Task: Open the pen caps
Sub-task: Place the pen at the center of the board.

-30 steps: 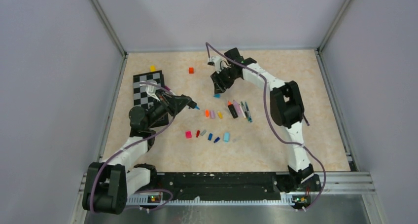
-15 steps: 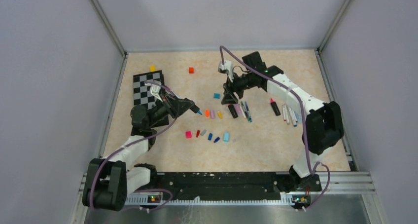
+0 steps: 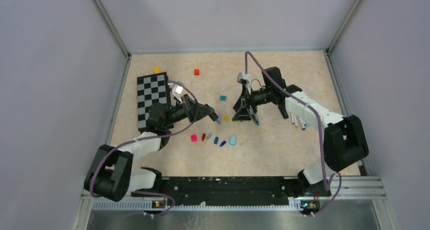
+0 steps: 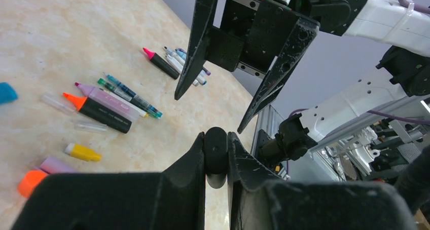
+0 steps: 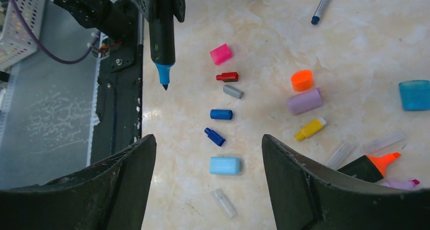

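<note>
The fingers (image 4: 194, 159) of the left gripper (image 4: 216, 139) are pressed tight on a black pen (image 5: 162, 32). Its round butt end shows between them in the left wrist view, and its bare blue tip (image 5: 163, 74) is held above the table (image 3: 284, 154), aimed toward the other arm. Facing it, the right gripper (image 5: 209, 139) has its fingers (image 5: 119, 189) spread wide with nothing between them (from above, the tip and those fingertips are near but apart).

Under the right gripper a loose line of loose caps lies on the table: a pink cap (image 5: 220, 53), a red cap (image 5: 226, 77), a grey cap (image 5: 233, 91), two dark blue caps (image 5: 221, 114) and a light blue cap (image 5: 224, 165). Just beside them sit an orange cap (image 5: 301, 80), a purple cap (image 5: 304, 101) and a yellow cap (image 5: 310, 129), close together. A teal cap (image 5: 414, 94) lies alone, farther off.

An uncapped orange highlighter (image 4: 99, 112) lies against a purple highlighter (image 4: 109, 99) and some thin pens (image 4: 132, 96). A pink highlighter (image 4: 161, 63) lies with more pens beyond.

A checkerboard (image 3: 152, 90) lies behind the left arm, with a red cube (image 3: 196, 72) and a yellow cube (image 3: 156, 70) toward the far wall.
</note>
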You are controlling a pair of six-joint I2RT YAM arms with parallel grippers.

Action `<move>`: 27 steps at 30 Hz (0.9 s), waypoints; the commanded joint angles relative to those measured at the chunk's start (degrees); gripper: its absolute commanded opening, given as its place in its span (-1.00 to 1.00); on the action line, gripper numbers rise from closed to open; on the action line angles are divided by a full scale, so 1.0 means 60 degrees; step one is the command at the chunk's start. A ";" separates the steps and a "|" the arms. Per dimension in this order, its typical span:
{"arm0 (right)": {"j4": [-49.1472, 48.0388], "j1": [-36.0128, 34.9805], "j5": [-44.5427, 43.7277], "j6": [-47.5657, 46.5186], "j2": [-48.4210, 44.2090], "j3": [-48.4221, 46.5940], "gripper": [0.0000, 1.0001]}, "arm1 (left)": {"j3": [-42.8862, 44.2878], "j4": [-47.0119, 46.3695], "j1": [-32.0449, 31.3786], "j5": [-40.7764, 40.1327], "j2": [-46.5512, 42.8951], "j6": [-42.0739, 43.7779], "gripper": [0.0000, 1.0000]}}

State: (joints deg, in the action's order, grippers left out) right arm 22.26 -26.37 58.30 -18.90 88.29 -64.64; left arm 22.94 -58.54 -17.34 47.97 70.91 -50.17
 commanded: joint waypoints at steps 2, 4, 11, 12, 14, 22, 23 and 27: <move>-0.2209 0.0337 0.1557 0.1828 -0.0449 0.0690 0.49 | 0.0608 -0.0686 -0.0633 -0.0424 0.0529 0.0289 -1.00; -0.2539 0.0330 0.1692 0.2168 -0.0476 0.0897 0.50 | 0.0728 -0.0782 -0.0844 -0.0547 0.0750 0.0291 -1.00; -0.4185 0.0292 0.2027 0.3775 -0.0395 0.1464 0.49 | 0.1086 -0.1011 -0.1326 -0.0744 0.1331 0.0236 -1.00; -0.4301 0.0249 0.2012 0.3876 -0.0346 0.1471 0.48 | 0.1108 -0.1053 -0.1383 -0.0774 0.1382 0.0214 -1.00; -0.4325 0.0123 0.2002 0.3941 -0.0246 0.1417 0.48 | 0.1174 -0.1190 -0.1483 -0.0814 0.1509 0.0151 -1.00; -0.4207 -0.0489 0.2012 0.4105 0.0266 0.1010 0.25 | 0.1311 -0.1758 -0.1797 -0.0897 0.2025 -0.0191 -1.00; -0.4175 -0.0528 0.2005 0.4098 0.0325 0.0971 0.18 | 0.1297 -0.1826 -0.1804 -0.0911 0.2049 -0.0229 -1.00; -0.4177 -0.0585 0.2056 0.4134 0.0453 0.0864 -0.24 | 0.1261 -0.1883 -0.1826 -0.0979 0.2055 -0.0266 -0.99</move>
State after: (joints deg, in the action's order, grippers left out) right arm -0.86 -29.17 69.12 5.50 89.97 -56.36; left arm 28.95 -64.73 -27.99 42.78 83.18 -51.13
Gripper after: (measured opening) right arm 0.465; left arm 0.190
